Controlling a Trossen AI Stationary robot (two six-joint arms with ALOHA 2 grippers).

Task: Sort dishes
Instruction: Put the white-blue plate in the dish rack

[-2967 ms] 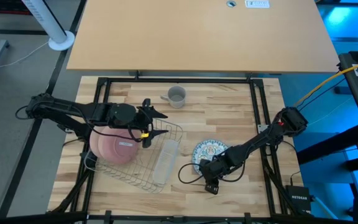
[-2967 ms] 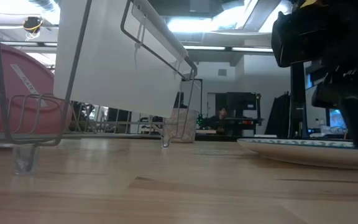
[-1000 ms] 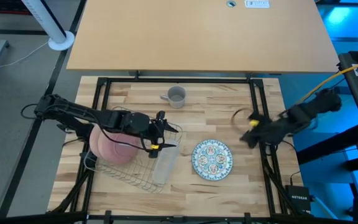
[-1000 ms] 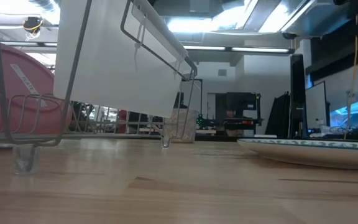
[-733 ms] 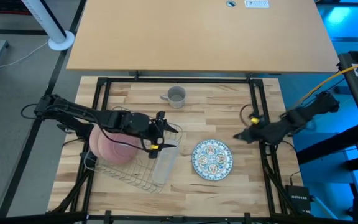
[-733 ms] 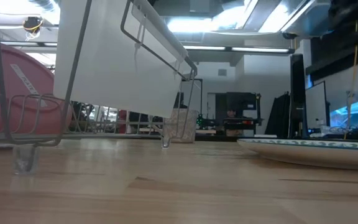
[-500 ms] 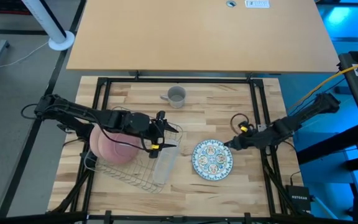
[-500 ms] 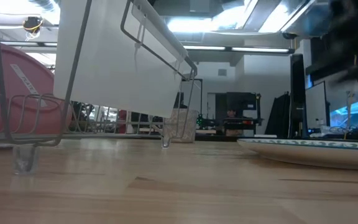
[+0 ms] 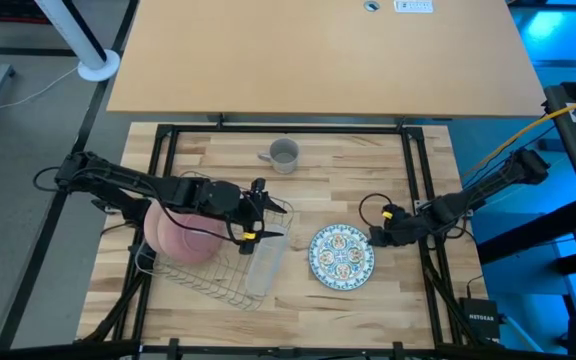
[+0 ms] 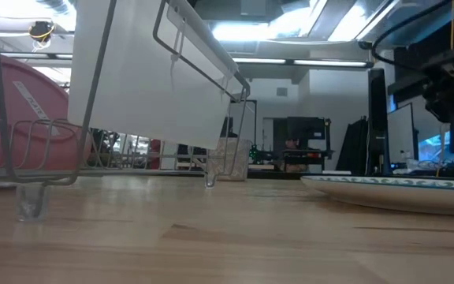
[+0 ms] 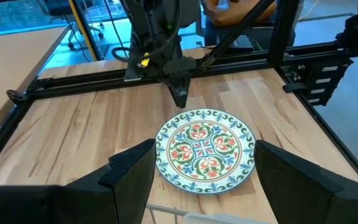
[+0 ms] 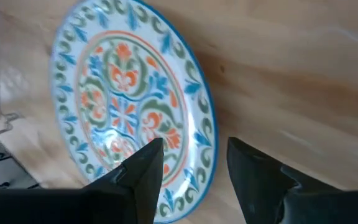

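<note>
The green-blue patterned plate (image 9: 342,255) lies flat, face up, on the wooden table; it also shows in the left wrist view (image 11: 205,149) and the right wrist view (image 12: 129,118). Two salmon-pink plates (image 9: 183,235) stand on edge in the wire rack (image 9: 218,280). My right gripper (image 9: 376,237) is open just right of the patterned plate's rim (image 12: 207,140), a little above it in the low view (image 10: 452,87). My left gripper (image 9: 258,210) is open and empty over the rack's right side.
A grey mug (image 9: 284,155) stands at the table's far middle. A clear holder (image 9: 266,258) hangs on the rack's right side. The black frame rails (image 9: 423,190) run along the table's edges. Bare wood lies between the mug and the plate.
My right gripper has gone from over the patterned plate, rightward and slightly up, and now stands at its right rim. The plate has kept still, and my left arm has moved slightly.
</note>
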